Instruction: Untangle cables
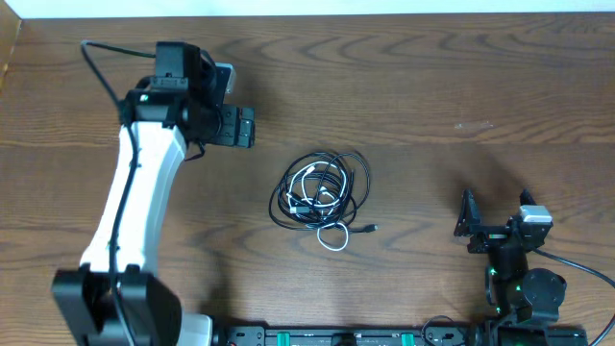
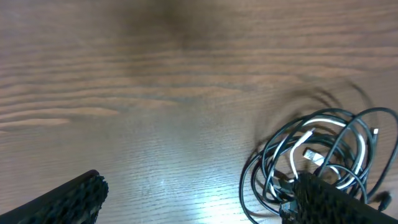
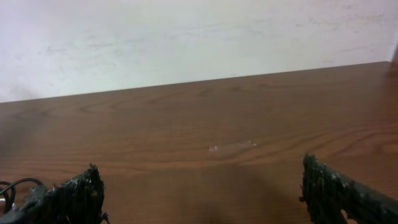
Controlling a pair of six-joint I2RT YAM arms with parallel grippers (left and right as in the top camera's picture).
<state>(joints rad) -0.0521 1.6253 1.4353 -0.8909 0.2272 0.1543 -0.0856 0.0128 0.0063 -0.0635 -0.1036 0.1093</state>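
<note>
Cables (image 1: 320,190), black and white, lie coiled together in one tangled heap at the middle of the counter (image 1: 432,86), a small white loop poking out on the side nearest us. We see the left gripper (image 2: 199,210) wide open, just left of the heap and holding nothing. The right gripper (image 1: 497,213) is open too, empty, well apart to the right.

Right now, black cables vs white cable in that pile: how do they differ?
Colour: the black cables are dark, the white cable bright. Spread: the black cables form the wide outer loops; the white cable coils in smaller loops mostly inside them, one small loop poking out of the pile. Shared: both lie tangled in one pile on the table, untouched.
</note>
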